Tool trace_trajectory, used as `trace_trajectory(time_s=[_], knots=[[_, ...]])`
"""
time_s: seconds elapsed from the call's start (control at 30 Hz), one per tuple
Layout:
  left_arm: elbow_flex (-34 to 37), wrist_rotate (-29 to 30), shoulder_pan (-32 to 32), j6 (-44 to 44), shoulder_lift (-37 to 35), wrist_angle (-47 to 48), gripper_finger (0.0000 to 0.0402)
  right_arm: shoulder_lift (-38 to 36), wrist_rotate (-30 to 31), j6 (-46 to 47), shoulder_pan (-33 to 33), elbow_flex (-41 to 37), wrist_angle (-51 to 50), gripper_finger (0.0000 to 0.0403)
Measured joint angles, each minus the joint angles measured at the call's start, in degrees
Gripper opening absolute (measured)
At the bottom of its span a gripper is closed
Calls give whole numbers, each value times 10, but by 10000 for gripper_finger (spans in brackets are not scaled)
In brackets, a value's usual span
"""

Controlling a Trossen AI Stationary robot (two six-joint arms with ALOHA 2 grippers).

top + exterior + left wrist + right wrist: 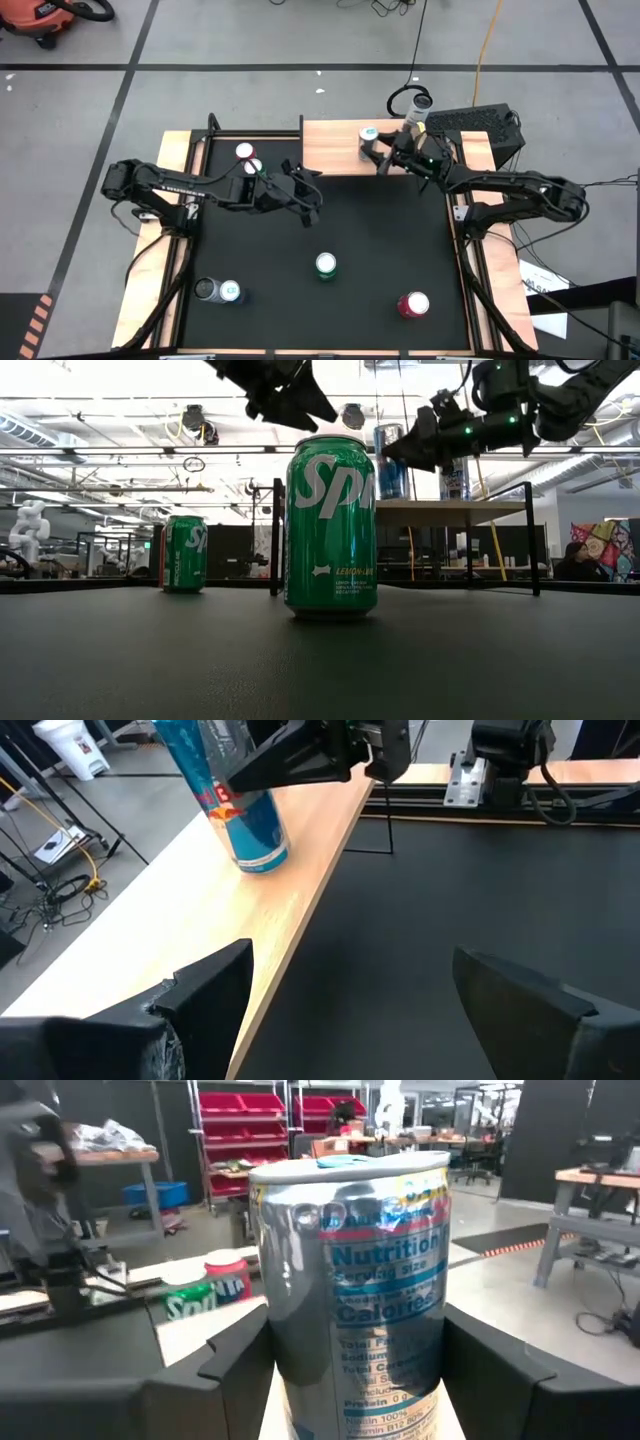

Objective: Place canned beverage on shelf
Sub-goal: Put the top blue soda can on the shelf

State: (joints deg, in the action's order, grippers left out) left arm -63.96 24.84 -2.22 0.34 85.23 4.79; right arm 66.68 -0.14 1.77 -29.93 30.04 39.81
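My right gripper (385, 152) clamps slim blue can (369, 133), standing on shelf (335, 150) at table's twelve o'clock. Judgement: check base sits flat, spread fingers slowly, retreat straight back. My left gripper (312, 200) waits mid-mat, fingers apart, empty.

**A workshop floor and hall around the table**

The overhead view shows a grey concrete floor (250, 40) crossed by dark tape lines (300, 67). At its upper left corner sits an orange shop vacuum (40, 18); a yellow cable (487, 45) runs down from the top edge at upper right.

The level view looks into a large hall with bright ceiling light strips (120, 405) and exposed pipes. A white humanoid figure (28, 525) stands at far left; a seated person (575, 560) shows at far right.

In the right wrist view, red storage bins on racks (240, 1110) fill the upper middle, with a workbench (590, 1180) at right.
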Motion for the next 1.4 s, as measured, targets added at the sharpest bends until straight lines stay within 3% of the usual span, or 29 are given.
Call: trace_trajectory(time_s=[0.23, 0.5, 0.8, 0.97, 1.17, 1.4], knots=[[1, 0, 0, 0, 0, -8, 335, 0, 0, -4, -21, -5, -10, 235], [1, 0, 0, 0, 0, -8, 335, -14, -1, 3, -24, -5, -59, 287], [1, 5, 6, 0, 0, 1, 335, -133, -1, 0, -24, -5, -164, 308], [1, 6, 18, -1, 0, -2, 335, -187, -38, 22, -24, 4, -218, 308], [1, -2, 35, -14, 0, -16, 335, -182, -45, -9, -17, 121, -390, 308], [7, -4, 38, -14, 0, -30, 335, -102, -44, -46, -15, 332, -633, 322]])
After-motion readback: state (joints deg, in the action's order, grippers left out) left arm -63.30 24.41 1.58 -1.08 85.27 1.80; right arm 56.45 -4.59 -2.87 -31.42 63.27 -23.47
